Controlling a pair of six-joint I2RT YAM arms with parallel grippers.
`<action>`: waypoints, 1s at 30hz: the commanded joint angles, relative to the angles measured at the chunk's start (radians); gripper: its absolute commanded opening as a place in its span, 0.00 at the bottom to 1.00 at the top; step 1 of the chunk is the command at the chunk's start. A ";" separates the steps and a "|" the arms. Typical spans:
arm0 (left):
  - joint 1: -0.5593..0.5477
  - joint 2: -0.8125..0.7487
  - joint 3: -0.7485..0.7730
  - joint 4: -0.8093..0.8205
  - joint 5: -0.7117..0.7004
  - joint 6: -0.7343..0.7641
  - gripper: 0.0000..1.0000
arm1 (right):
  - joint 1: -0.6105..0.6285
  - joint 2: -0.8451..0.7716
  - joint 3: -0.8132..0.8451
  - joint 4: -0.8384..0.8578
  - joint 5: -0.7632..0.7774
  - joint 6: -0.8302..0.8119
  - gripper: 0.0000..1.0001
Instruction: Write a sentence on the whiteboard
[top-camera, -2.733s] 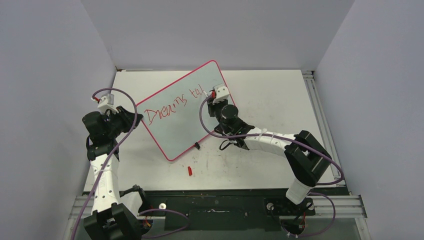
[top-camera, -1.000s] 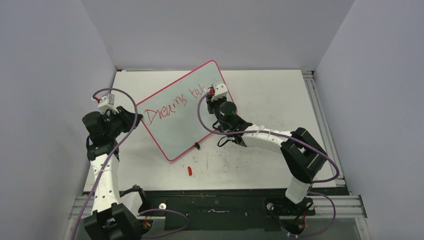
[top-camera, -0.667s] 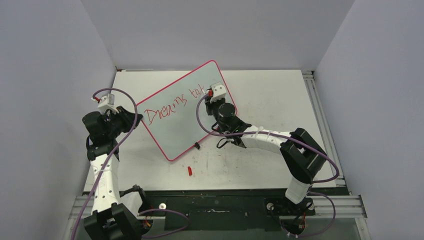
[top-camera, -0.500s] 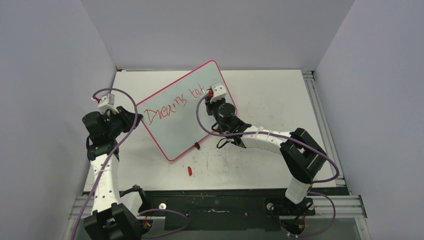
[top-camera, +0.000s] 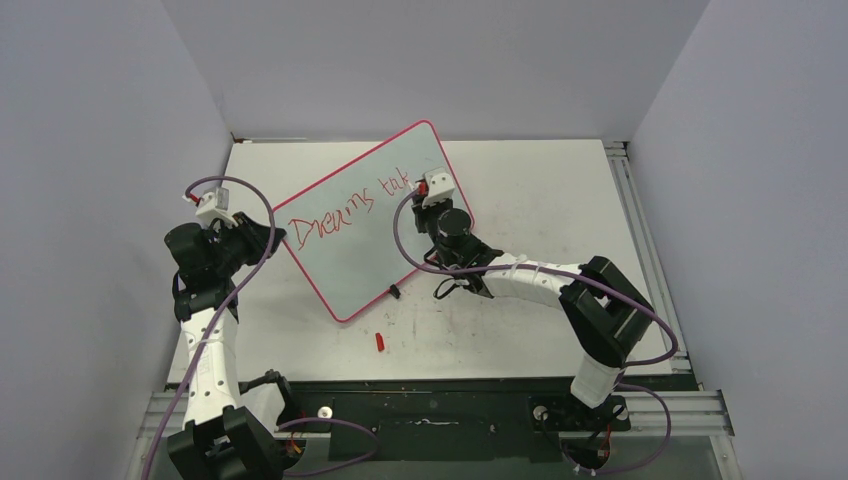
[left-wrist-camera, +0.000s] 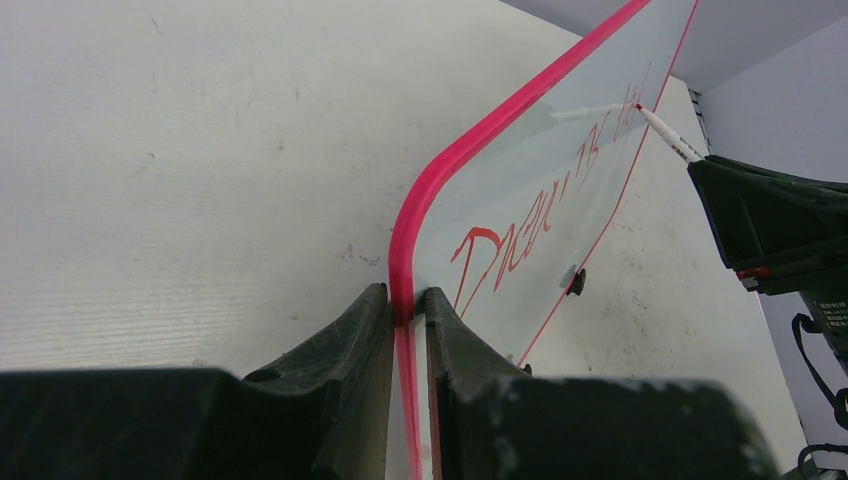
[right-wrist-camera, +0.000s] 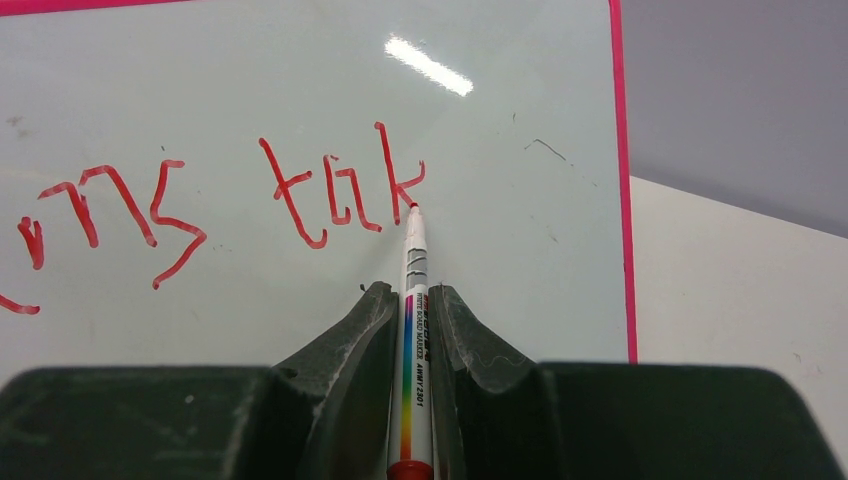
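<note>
Since the left gripper (left-wrist-camera: 405, 300) has not budged in the last few seconds, we start there: jaws nearly closed, pinching the pink rim at the left corner of the whiteboard (top-camera: 350, 265). The board sits skewed over the far-left part of the worktop (top-camera: 540, 190), one corner close to the far edge, and looks tilted up off the surface. Red lettering (right-wrist-camera: 340, 190) reads "Dreams tak". What changed is the last letter, which was a bare upright a couple of seconds back and now has its arms and reads as a k. So we judge the second word is mid-way and the sentence is far from done (a red cap (top-camera: 380, 342) lies by the near edge, apart from the board). The marker (right-wrist-camera: 414, 250) has its tip touching the board at the foot of the k. The right gripper (right-wrist-camera: 408, 300) is clamped tight on the marker's barrel, nothing else touched.
</note>
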 joint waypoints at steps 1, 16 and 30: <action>-0.011 -0.015 0.012 0.015 0.023 0.006 0.14 | -0.011 -0.036 -0.015 0.011 0.017 0.017 0.05; -0.011 -0.017 0.012 0.013 0.020 0.007 0.14 | -0.017 -0.116 -0.031 0.016 0.005 0.003 0.05; -0.011 -0.014 0.013 0.013 0.019 0.009 0.14 | -0.040 -0.059 0.029 0.015 -0.039 -0.007 0.05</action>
